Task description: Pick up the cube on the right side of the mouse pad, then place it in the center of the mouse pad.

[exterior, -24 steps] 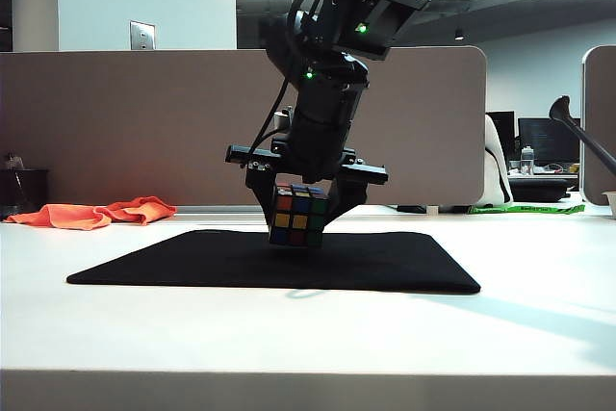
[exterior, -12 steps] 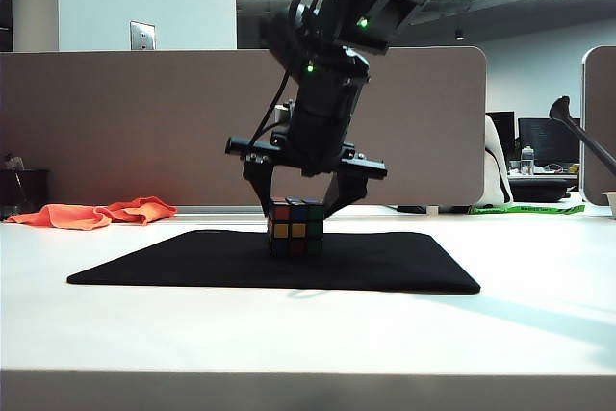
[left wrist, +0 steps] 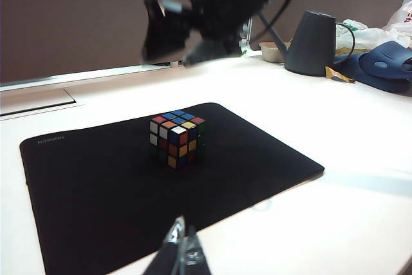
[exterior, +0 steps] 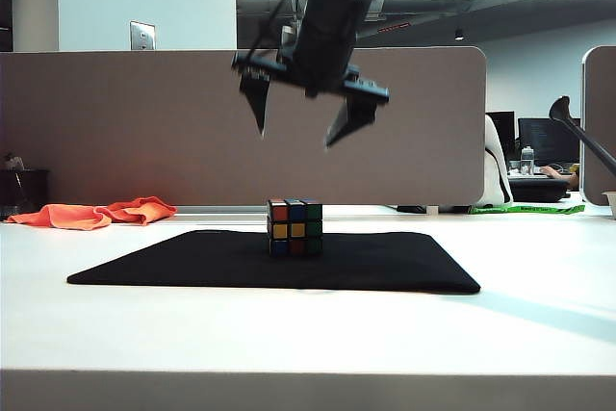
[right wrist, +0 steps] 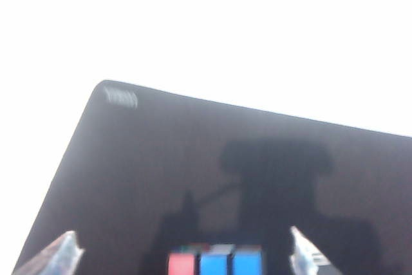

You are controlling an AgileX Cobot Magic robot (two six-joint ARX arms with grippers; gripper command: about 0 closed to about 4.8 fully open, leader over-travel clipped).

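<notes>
The cube (exterior: 295,228), black-edged with coloured stickers, stands upright on the black mouse pad (exterior: 385,262) near its middle, free of any grip. High above the cube hangs my right gripper (exterior: 296,134), open wide with nothing between its fingers. The left wrist view has the cube (left wrist: 176,138) on the mouse pad (left wrist: 96,185) and the blurred right gripper (left wrist: 175,53) over it. My left gripper (left wrist: 182,239) is shut and empty, short of the pad's near edge. In the right wrist view the open right gripper (right wrist: 182,248) frames the cube (right wrist: 215,263) on the mouse pad (right wrist: 161,159).
An orange cloth (exterior: 96,213) lies at the back left of the white table. A brown partition wall (exterior: 144,122) runs behind the table. A dark jug (left wrist: 312,43) and a blue object (left wrist: 386,66) sit beyond the pad's right side.
My right gripper set the cube down on the pad, opened and let it go, then rose well above it. The cube now stands still and level.
</notes>
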